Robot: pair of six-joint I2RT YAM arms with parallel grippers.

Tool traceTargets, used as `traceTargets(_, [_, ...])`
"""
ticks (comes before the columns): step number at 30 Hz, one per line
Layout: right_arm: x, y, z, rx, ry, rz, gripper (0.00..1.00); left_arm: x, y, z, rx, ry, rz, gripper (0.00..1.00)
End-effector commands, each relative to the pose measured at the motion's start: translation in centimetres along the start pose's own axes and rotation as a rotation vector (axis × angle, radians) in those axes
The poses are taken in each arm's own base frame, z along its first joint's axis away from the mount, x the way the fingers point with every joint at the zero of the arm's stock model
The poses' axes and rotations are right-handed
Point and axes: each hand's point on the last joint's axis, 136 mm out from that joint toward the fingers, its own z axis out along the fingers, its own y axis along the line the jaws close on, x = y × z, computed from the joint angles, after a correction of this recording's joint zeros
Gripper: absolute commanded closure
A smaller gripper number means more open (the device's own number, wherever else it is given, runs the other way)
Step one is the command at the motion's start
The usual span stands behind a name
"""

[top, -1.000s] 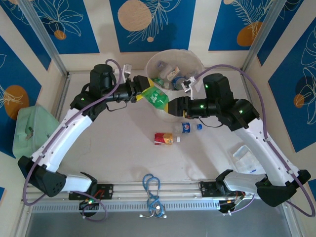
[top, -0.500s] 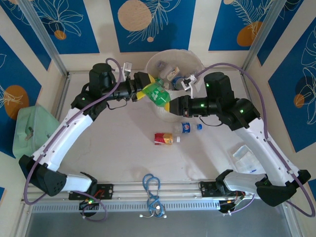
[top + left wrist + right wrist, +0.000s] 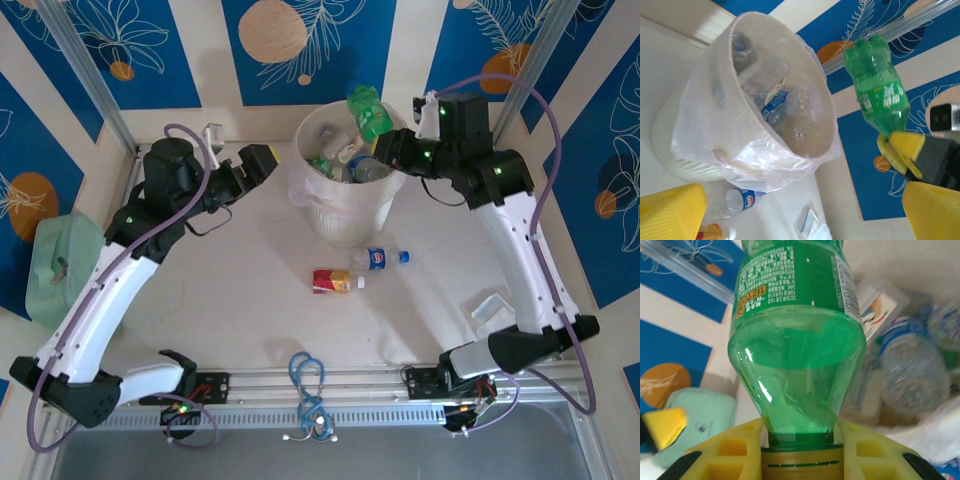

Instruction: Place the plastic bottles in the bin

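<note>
Glossy green bottle (image 3: pixel 795 355), round bag-lined bin (image 3: pixel 345 222)

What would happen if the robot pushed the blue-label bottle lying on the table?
The blue-label bottle is round and lies on its side, so it would probably roll away. It looks clear and perhaps empty, so it is likely light and easy to send skidding. Its thin plastic may dent if squeezed hard.

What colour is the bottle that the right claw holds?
Green bottle; the right wrist view shows it best.
</note>
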Motion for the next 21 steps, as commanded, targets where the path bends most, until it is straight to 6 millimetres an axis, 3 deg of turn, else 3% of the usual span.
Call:
traceTargets(1, [-1.2,-2.5,1.4,0.121,-0.002,-0.038,0.82,1.3,3.3,0.3,-0.097,0.020,0.017,0.00])
traceTargets(6, [-2.2,-5.3,3.5,0.214,0.013,-0.003,0.82,3.2,5.2,1.0,-0.111,0.063,-0.015,0.04])
traceTargets(11, [-1.8,-6.3,5.4,0.230,0.048,0.008,0.81,5.3,7.4,2.1,-0.144,0.119,-0.049,0.10])
traceTargets(18, [-1.7,-7.0,6.3,0.255,0.057,0.024,0.46,8.3,9.0,3.6,-0.158,0.175,-0.100,0.12])
traceTargets(21, [-2.0,-6.6,6.3,0.250,0.051,0.017,0.39,9.7,9.4,4.3,-0.171,0.209,-0.096,0.12])
